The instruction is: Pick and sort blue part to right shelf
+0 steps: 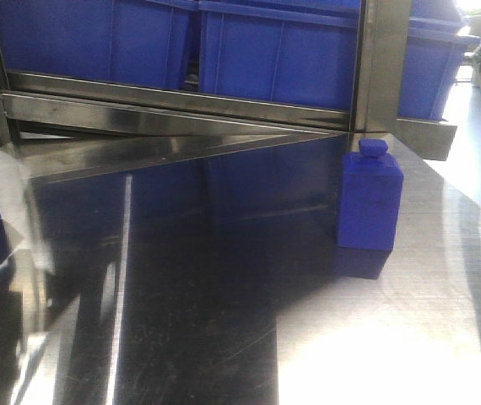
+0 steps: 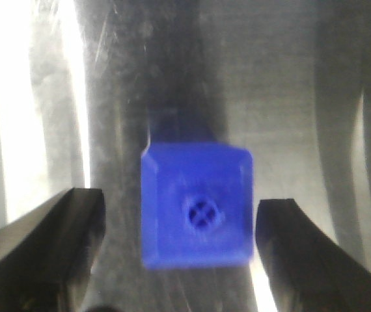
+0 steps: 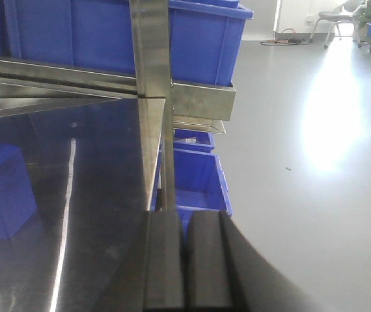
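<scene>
Around the blue part (image 2: 196, 214) the left pincer (image 2: 180, 203) gapes, touching nothing.

I read no words, numbers, labels or brands on the blue bins (image 1: 274, 42), the right shelf (image 1: 173, 114) or the bench (image 1: 375, 337), and the blue part (image 2: 197, 175) bore only a small moulded cross on top.

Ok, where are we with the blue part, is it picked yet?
Not yet. Done: the left gripper is lined up and open, with a finger on each side of the blue part and gaps showing, so there is no grip. The part rests on the steel table, not the right shelf. The right gripper is shut and empty. Left to do: close, lift, carry to the shelf.
</scene>
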{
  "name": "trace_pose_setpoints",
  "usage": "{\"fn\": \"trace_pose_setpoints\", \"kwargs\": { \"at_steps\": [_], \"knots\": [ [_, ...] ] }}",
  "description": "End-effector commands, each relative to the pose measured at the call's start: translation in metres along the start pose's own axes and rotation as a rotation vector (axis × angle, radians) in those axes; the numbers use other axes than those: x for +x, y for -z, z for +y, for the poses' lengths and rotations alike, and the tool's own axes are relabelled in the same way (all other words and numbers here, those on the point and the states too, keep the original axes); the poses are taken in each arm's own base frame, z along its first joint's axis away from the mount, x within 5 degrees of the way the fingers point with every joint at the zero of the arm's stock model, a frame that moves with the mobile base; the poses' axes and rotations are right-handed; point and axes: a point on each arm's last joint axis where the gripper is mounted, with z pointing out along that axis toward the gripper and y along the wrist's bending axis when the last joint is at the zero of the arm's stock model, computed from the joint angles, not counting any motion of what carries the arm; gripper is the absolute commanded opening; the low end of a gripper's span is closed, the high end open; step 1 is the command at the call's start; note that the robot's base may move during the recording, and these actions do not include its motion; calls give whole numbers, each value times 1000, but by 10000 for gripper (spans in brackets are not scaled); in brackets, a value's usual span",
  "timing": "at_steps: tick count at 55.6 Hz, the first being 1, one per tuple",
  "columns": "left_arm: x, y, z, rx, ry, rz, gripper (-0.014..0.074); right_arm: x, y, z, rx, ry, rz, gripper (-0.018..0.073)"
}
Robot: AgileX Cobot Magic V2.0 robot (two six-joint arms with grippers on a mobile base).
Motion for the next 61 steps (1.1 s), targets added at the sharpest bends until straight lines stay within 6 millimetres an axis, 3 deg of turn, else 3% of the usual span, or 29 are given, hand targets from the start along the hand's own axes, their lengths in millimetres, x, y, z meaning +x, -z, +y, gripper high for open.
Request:
{"fn": "trace_pose_setpoints", "kwargs": {
  "at_steps": [1, 29, 47, 54, 61],
  "knots": [
    [-12, 14, -4, 14, 13, -94, 540, -12, 2, 1, -10, 19, -125, 57],
    [-9, -6, -4, 29, 28, -8, 526, -12, 2, 1, -10, 19, -125, 57],
    [-9, -6, -4, 29, 28, -8, 253, -12, 2, 1, -10, 19, -125, 57],
    [-11, -2, -4, 31, 24, 4, 230, -12, 2, 1, -10, 19, -125, 57],
    [-14, 15, -6, 33, 15, -15, 232, -12, 2, 1, -10, 19, -125, 57]
  ]
}}
